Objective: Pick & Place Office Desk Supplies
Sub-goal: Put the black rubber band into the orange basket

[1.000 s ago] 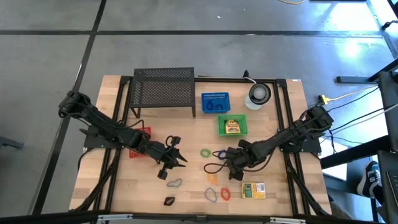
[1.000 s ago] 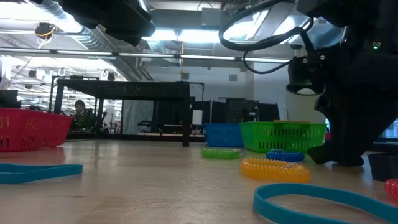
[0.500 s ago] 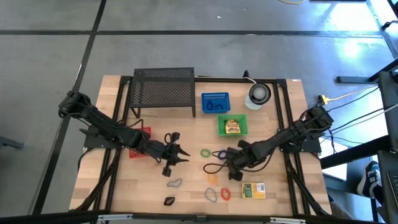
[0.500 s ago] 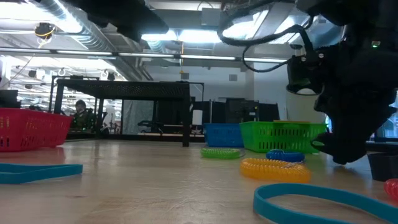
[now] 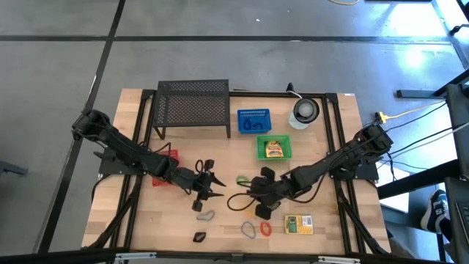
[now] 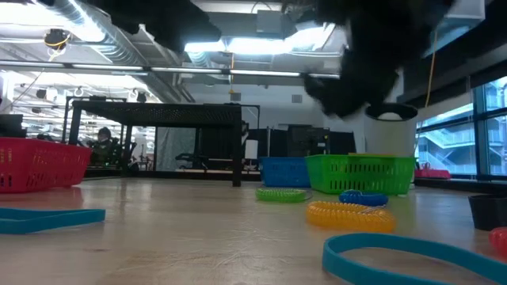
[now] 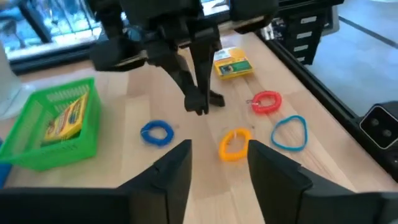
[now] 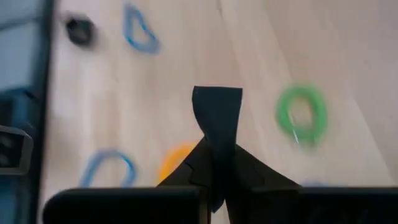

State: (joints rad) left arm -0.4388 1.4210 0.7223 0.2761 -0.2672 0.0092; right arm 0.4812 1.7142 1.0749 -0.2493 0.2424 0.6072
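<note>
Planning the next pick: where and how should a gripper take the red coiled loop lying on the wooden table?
Pinch one side of the red coiled loop across its rim, coming from straight above: it lies flat on the wooden table, so only its thin rim offers purchase.

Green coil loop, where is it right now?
In the high view the green coil loop lies mid-table, just ahead of the green basket, between the left gripper and the right gripper.
</note>
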